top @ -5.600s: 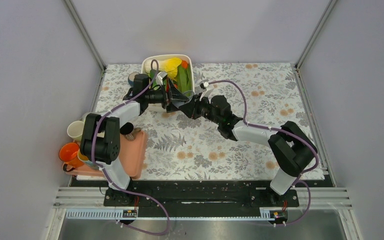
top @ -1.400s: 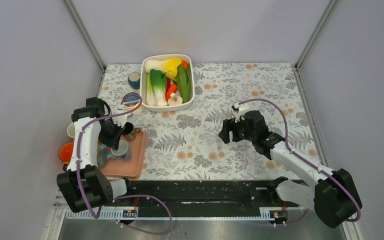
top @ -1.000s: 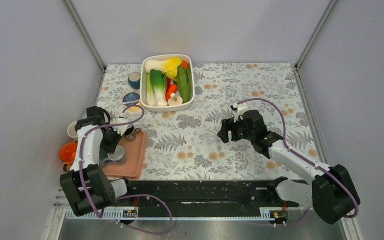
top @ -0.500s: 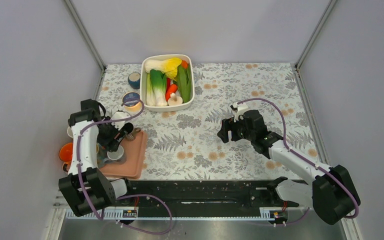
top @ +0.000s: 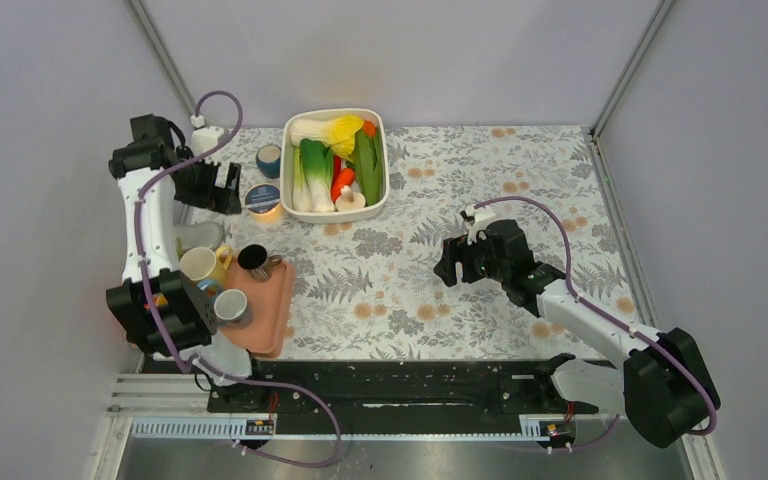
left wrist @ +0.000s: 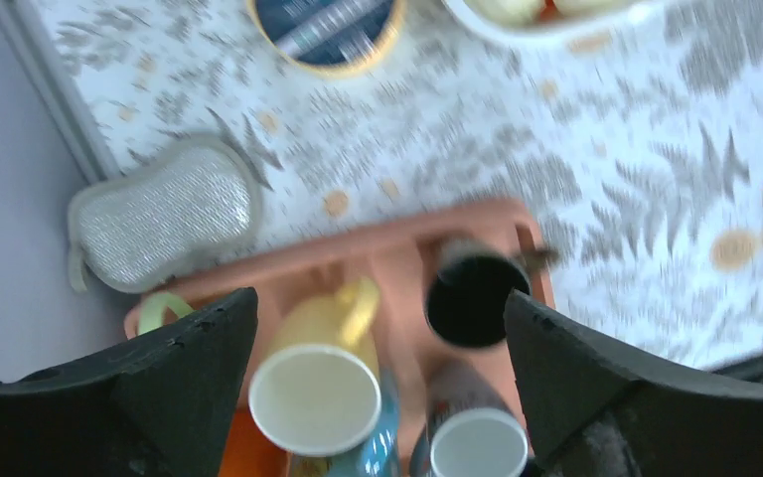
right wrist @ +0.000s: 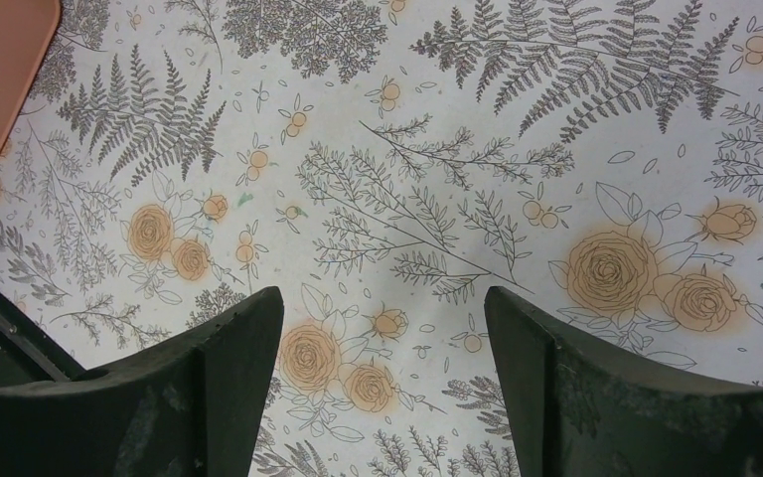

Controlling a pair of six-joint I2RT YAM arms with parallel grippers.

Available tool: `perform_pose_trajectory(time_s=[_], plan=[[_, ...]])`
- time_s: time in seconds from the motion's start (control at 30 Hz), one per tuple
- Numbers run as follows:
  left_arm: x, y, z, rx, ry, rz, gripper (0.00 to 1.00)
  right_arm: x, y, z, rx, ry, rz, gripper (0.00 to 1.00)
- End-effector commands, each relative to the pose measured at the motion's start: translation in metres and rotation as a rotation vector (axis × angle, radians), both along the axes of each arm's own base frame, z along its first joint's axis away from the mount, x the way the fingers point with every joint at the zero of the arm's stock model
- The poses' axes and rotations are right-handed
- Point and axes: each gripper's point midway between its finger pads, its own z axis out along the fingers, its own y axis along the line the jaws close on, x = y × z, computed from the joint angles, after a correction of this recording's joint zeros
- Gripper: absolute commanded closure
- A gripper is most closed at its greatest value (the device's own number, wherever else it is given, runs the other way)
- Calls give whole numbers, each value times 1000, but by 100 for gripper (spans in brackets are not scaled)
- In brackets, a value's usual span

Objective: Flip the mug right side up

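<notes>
The mug (top: 230,305) is a grey patterned one with a white inside, and it stands mouth up at the near end of the pink tray (top: 272,310). The left wrist view shows the mug (left wrist: 477,445) from above, blurred, beside a yellow mug (left wrist: 315,397) and a black mug (left wrist: 474,298). My left gripper (top: 215,188) hangs open high over the table's back left, well away from the mug. Nothing lies between its fingers, and the left gripper (left wrist: 378,300) looks down on the tray at a slant. My right gripper (top: 447,265) is open over bare floral cloth, and the right gripper (right wrist: 382,298) holds nothing.
A white dish (top: 383,165) of vegetables stands at the back centre. Near it are a round tin (top: 262,197) and a small blue cup (top: 268,157). A grey sponge (left wrist: 164,214) lies beyond the tray, and the left wall is close.
My left gripper opened and let go of the mug, leaving it upright on the tray. It then rose and swung toward the back left. The right arm has moved lower and its gripper has opened.
</notes>
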Motion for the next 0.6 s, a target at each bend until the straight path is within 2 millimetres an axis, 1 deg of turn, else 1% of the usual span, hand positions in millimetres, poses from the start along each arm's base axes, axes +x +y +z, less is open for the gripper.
perform_pose_trajectory(time_s=[0.0, 0.07, 0.13, 0.17, 0.2, 0.27, 0.3, 0.4, 0.53, 0.57], plan=[[93, 2, 22, -72, -158, 233, 3, 11, 8, 20, 52, -32, -7, 17], [123, 0, 12, -6, -157, 210, 2, 6, 7, 15, 47, 15, -13, 17], [152, 7, -5, 87, -136, 220, 2, 4, 8, 15, 57, 41, -17, 17], [167, 9, -13, 105, -127, 221, 2, 3, 9, 15, 62, 54, -20, 17], [183, 12, -32, 109, -99, 221, 2, 2, 9, 14, 66, 70, -25, 18], [209, 19, -41, 120, -114, 235, 2, 0, 9, 11, 73, 99, -41, 18], [223, 21, -43, 125, -133, 235, 1, -2, 8, 10, 76, 112, -48, 18], [247, 22, -58, 127, -158, 218, 1, -5, 7, 11, 85, 132, -69, 18], [263, 12, -86, 148, -175, 149, 1, -5, 5, 16, 83, 139, -86, 18], [266, 7, -92, 159, -176, 125, 1, -5, 4, 17, 80, 141, -88, 18]])
